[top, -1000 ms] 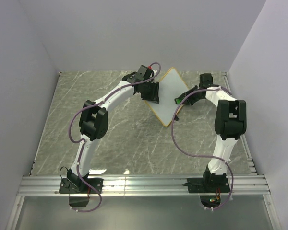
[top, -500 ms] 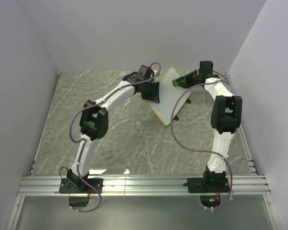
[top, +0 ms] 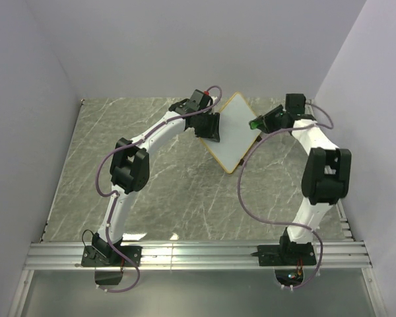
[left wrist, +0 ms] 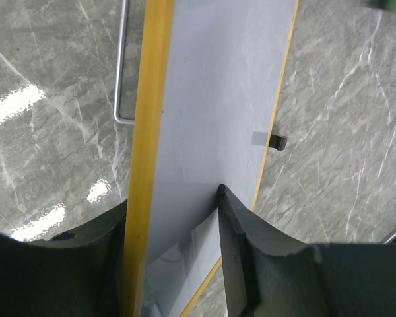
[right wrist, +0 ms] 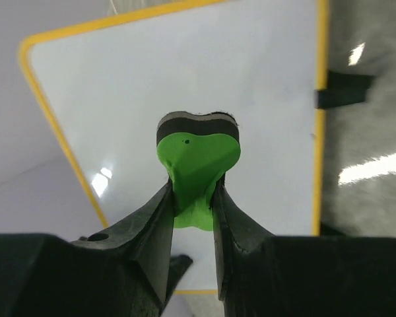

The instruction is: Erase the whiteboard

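Note:
The whiteboard point(top: 232, 132), white with a tan wooden frame, stands tilted on the marble table at the back centre. Its face point(right wrist: 204, 72) shows clean in the right wrist view. My left gripper point(top: 208, 127) is shut on the board's left edge; the frame point(left wrist: 145, 132) runs between its fingers. My right gripper point(top: 260, 123) is shut on a small green eraser point(right wrist: 198, 155) with a dark felt edge, held just off the board's right side, facing the face.
A thin metal stand wire point(left wrist: 121, 79) shows behind the board, and a dark clip point(right wrist: 343, 89) sits on its frame. Grey walls close the table at the back and both sides. Purple cables hang along both arms.
My right gripper with the eraser went from the board's lower right up to its top corner, then back down and right to just off the right edge. The left arm stays still.

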